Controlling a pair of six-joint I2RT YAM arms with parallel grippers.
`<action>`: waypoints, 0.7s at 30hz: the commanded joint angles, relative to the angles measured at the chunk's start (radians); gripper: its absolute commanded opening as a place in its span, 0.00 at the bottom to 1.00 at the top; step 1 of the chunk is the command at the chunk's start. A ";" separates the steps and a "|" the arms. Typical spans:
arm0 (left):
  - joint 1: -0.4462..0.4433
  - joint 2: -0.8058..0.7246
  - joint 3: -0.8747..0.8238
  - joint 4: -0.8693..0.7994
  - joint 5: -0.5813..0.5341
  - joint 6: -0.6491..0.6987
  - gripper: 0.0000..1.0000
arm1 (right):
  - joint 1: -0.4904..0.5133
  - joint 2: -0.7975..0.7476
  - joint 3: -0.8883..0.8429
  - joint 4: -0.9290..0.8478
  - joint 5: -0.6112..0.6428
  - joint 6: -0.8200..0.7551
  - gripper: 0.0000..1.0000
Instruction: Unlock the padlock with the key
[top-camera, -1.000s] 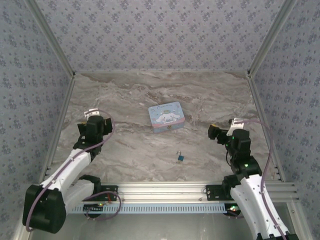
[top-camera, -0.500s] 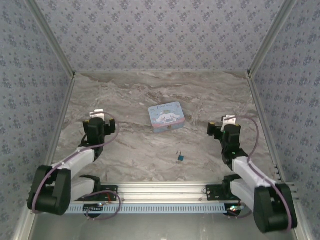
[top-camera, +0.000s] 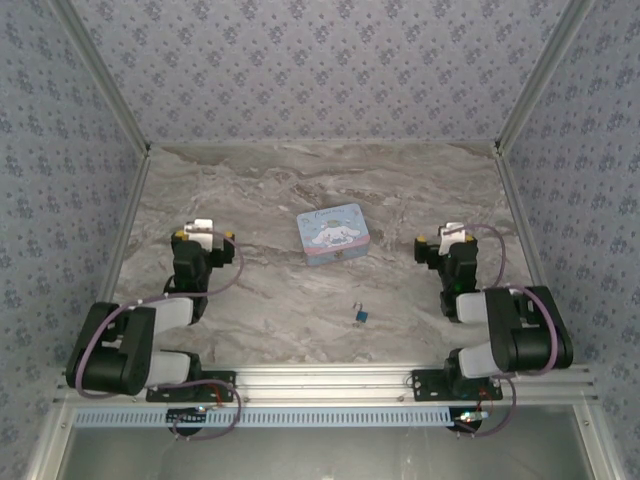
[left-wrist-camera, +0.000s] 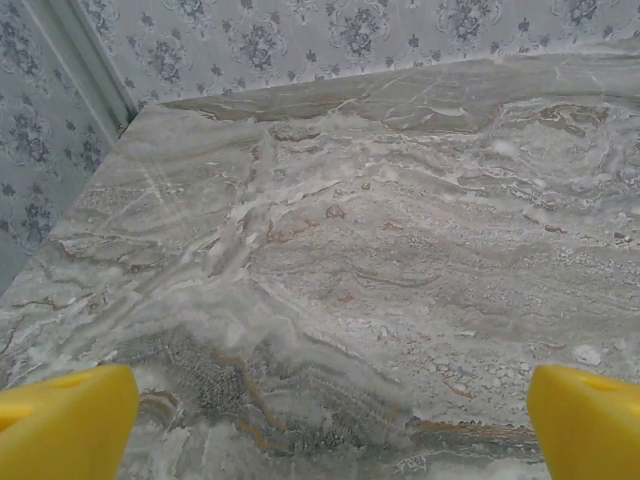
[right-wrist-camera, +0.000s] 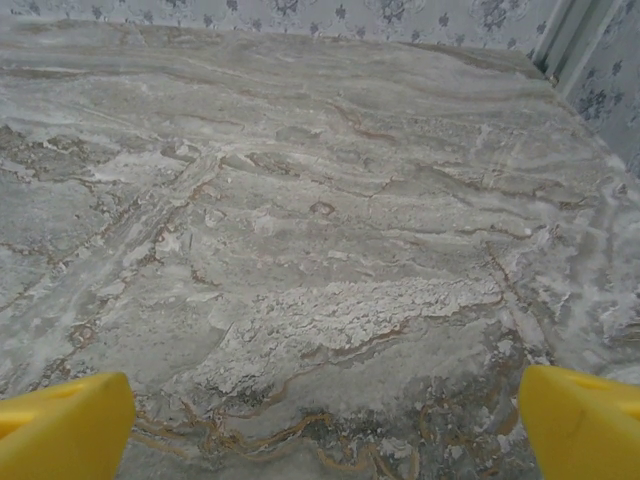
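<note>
Top external view: marble-look bench boxed in by flowery blue-grey walls, with a metal rail along the bottom of the frame where both arms are bolted. The padlock is a tiny teal-blue block on the bench, a bit below and right of centre, between the two arms and nearer the rail than the back wall. A thin dark bit pokes out of its upper-left side. It's too small to tell if that's the shackle or the key, so the key can't be picked out for sure. Up and left of the padlock, well apart from it, a pastel-blue cartoon tin lies flat on the bench, slightly rotated.

The left hand sits mid-left with its arm folded low and its yellow fingertips spread apart. The right hand mirrors it mid-right, also spread. Both are well apart from the padlock and the tin.

Left wrist view: the left hand has its yellow fingertips in the bottom corners, wide apart over marble, with a wall corner at upper left. Right wrist view is the same deal: the right hand has its fingertips spread to the bottom corners, with a wall corner at upper right.
</note>
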 joint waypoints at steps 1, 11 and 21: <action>0.032 0.092 -0.022 0.194 0.070 0.022 0.99 | -0.009 0.065 0.011 0.131 -0.047 -0.017 1.00; 0.116 0.187 0.125 -0.004 0.164 -0.042 0.99 | -0.078 0.070 0.164 -0.147 -0.052 0.067 1.00; 0.181 0.195 0.159 -0.050 0.207 -0.111 1.00 | -0.058 0.072 0.169 -0.154 -0.032 0.049 1.00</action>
